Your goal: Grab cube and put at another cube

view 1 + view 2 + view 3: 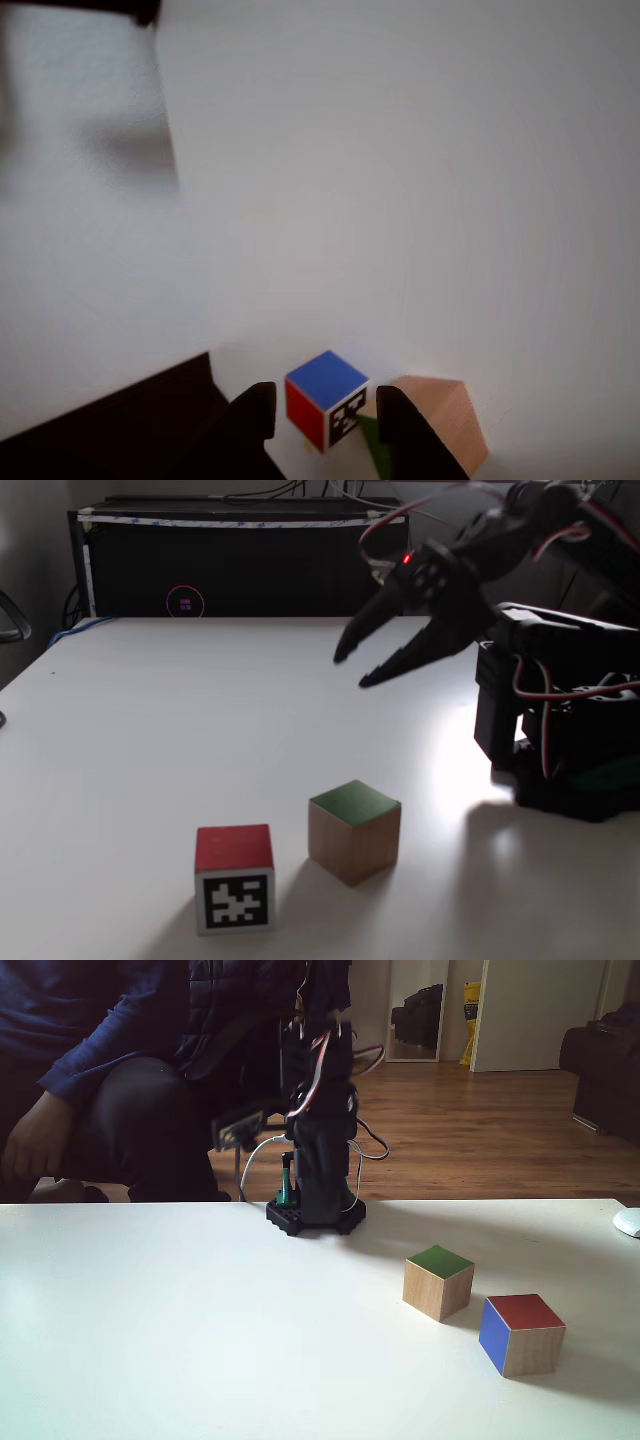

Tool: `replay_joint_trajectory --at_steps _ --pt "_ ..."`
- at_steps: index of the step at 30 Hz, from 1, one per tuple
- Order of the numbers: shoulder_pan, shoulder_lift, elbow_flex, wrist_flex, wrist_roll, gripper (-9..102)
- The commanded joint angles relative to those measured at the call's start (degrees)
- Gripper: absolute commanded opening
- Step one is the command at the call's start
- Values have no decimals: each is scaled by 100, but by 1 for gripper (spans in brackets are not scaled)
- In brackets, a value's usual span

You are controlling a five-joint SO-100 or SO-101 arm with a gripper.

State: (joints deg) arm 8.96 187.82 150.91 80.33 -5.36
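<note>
The gripper (348,670) hung spread and empty above the table (150,740), well apart from the cube (354,830), which sat green face up near the front edge, just beside, perhaps not touching, another cube (234,878).

- Green-topped cube (354,830) and marker cube (234,878) sit near each other, a narrow gap between them.
- Open white tabletop (180,730) surrounds both.
</note>
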Motion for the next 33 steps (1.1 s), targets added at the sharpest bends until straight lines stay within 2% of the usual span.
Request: replay_joint_trajectory --at_steps 1,7,14,18,24,33 --pt "-501 -237 -624 105 -193 21" --pt "-976 -958 -1081 97 -809 24" --pt "-1090 -3208 -1731 18 -1538 30" --pt "-1415 -4465 -2039 -97 -1441 31" --pt "-2224 -6170 -2646 -431 -721 32" --pt "-2505 -7110 -3155 -413 -422 35"
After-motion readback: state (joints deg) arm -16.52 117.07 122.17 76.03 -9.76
